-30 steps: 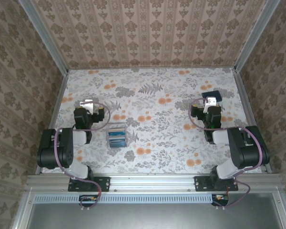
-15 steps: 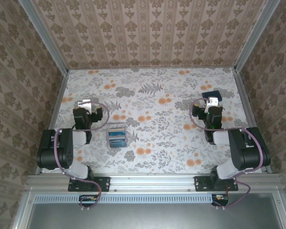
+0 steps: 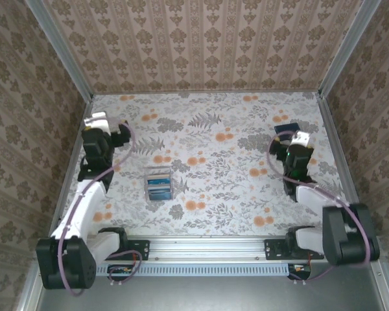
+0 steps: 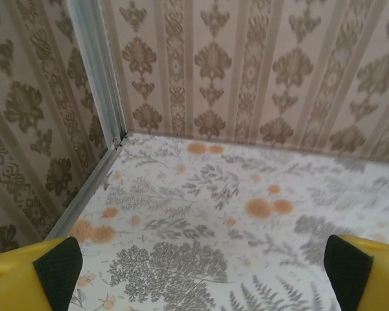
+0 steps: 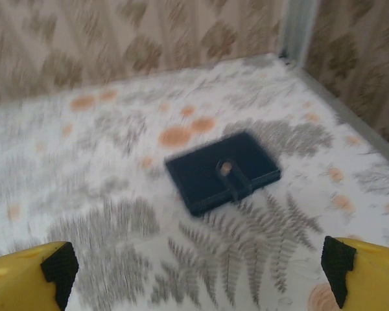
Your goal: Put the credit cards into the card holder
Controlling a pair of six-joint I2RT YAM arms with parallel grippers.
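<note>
Right wrist: flat dark navy leather-look card holder, closed by snap strap. Top external: stacked blue-teal plastic credit cards near centre. Spread wide, empty: left gripper, right gripper

The table is being overlooked from above and behind; its far corners are being viewed low and close from the wrists, the card holder being shared by the top external and right wrist views.

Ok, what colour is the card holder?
The card holder is dark navy blue with a pale snap, best seen in the right wrist view.
</note>
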